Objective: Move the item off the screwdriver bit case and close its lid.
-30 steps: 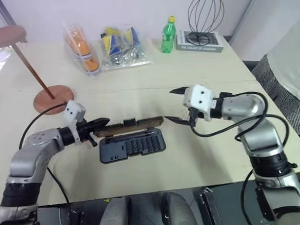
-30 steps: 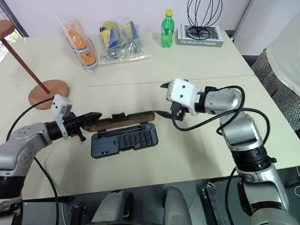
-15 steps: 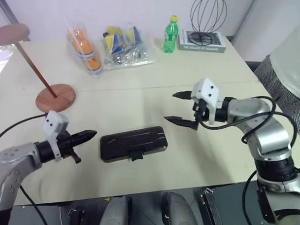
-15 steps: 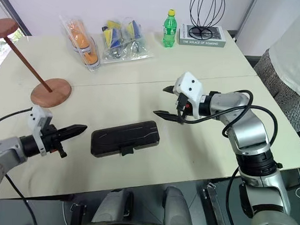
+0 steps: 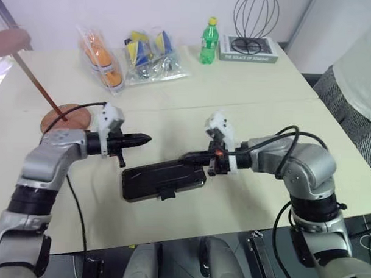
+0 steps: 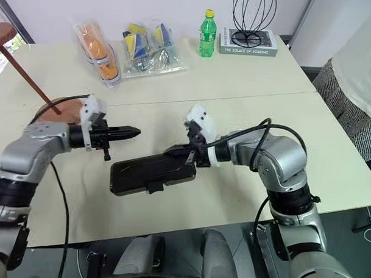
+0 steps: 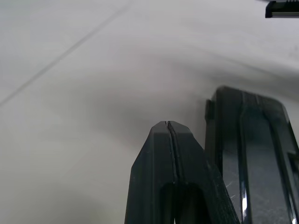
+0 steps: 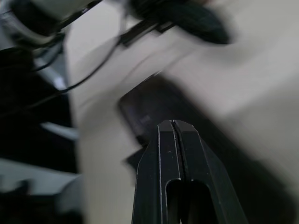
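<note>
Left eye view: case (image 5: 162, 181) flat on the table (image 5: 247, 104) near its front edge, lid (image 5: 166, 175) down over it, small black latch (image 5: 166, 192) at the front side. Right gripper (image 5: 186, 157) over the case's right end, fingers pressed together, holding nothing; contact with the lid not clear. Left gripper (image 5: 146, 138) just behind the case's left end and above the table, pointing right, fingers likewise together and empty. Left wrist view: closed fingertips (image 7: 169, 135) beside the case's rounded corner (image 7: 247, 135). Stand (image 5: 63, 117) well off the case, at the table's left side behind the left arm: round base on the table, thin rod slanting up and left to the top disc (image 5: 9, 40). Farther back: two clear packs (image 5: 130, 61), green bottle (image 5: 207, 42), book (image 5: 248, 50) with a wire ornament (image 5: 255, 16) on it.
</note>
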You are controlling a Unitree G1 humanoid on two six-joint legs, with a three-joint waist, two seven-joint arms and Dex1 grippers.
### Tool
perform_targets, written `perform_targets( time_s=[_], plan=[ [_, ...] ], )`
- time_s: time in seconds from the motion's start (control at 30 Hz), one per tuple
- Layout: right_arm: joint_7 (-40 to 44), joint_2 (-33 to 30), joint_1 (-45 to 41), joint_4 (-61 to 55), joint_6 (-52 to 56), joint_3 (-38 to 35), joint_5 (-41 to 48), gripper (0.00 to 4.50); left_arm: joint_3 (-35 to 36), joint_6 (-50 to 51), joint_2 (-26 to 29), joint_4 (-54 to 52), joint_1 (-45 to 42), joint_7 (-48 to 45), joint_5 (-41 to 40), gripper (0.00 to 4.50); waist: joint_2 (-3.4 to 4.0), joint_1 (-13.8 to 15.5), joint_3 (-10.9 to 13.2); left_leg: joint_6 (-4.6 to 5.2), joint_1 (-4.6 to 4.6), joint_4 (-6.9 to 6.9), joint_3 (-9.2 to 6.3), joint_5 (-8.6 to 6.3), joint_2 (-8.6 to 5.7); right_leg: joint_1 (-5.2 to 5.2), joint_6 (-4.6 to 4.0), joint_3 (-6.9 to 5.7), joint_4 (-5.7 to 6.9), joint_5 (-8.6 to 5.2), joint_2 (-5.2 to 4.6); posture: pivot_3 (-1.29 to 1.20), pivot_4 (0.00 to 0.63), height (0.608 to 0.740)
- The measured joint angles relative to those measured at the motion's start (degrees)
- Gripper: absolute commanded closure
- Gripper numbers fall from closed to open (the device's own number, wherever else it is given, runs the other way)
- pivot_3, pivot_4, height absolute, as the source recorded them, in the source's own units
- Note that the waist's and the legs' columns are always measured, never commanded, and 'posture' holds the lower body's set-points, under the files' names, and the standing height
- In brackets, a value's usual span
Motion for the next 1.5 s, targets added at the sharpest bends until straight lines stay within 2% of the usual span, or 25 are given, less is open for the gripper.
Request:
perform_targets(
  time_s=[0.27, 0.53, 0.73, 1.07, 1.5],
  plan=[
    [-1.3, 1.7, 4.0, -4.1, 9.7, 0.9, 9.1, 4.47, -4.8, -6.1, -3.2, 9.1, -2.3, -4.8, 5.7, 4.5, -0.02, 0.1, 0.0, 0.01, -0.03, 0.04, -0.04, 0.0, -0.01, 0.0, 0.01, -0.01, 0.02, 0.0, -0.01, 0.0, 0.15, 0.74],
    [-9.2, 8.7, 6.1, -2.0, 12.5, 1.9, 9.0, 4.47, -4.9, -7.8, -5.6, 11.9, -4.3, -5.9, 8.3, 4.5, -0.01, 0.0, 0.0, 0.01, -0.02, 0.05, -0.05, 0.0, 0.0, -0.01, 0.02, -0.01, 0.07, 0.01, 0.0, 0.0, 0.15, 0.74],
    [-14.2, 11.4, 6.5, 1.6, 12.4, 1.8, 7.1, 4.47, -5.0, -8.8, -5.8, 12.4, -4.4, -6.9, 9.5, 4.5, -0.01, 0.0, 0.0, 0.01, -0.02, 0.06, -0.04, 0.0, 0.0, -0.02, 0.02, -0.01, 0.07, 0.01, 0.0, 0.0, 0.15, 0.74],
    [-17.8, 11.3, 7.3, 2.4, 8.5, 4.1, 5.0, 4.47, -5.0, -8.9, -6.6, 12.3, -4.2, -6.9, 10.1, 4.5, -0.03, -0.2, 0.0, 0.01, 0.01, 0.08, -0.05, 0.0, 0.0, -0.01, 0.02, -0.01, 0.12, 0.01, 0.0, 0.0, 0.15, 0.74],
    [-19.2, 7.7, 8.9, 1.4, 4.9, 9.7, 3.2, 4.47, -6.4, -10.3, -8.0, 12.3, -4.2, -8.0, 11.4, 4.5, -0.06, -0.2, -0.1, 0.01, 0.05, 0.11, -0.08, 0.0, 0.0, 0.03, 0.02, -0.01, 0.17, 0.01, 0.01, 0.0, 0.15, 0.74]
  ],
)
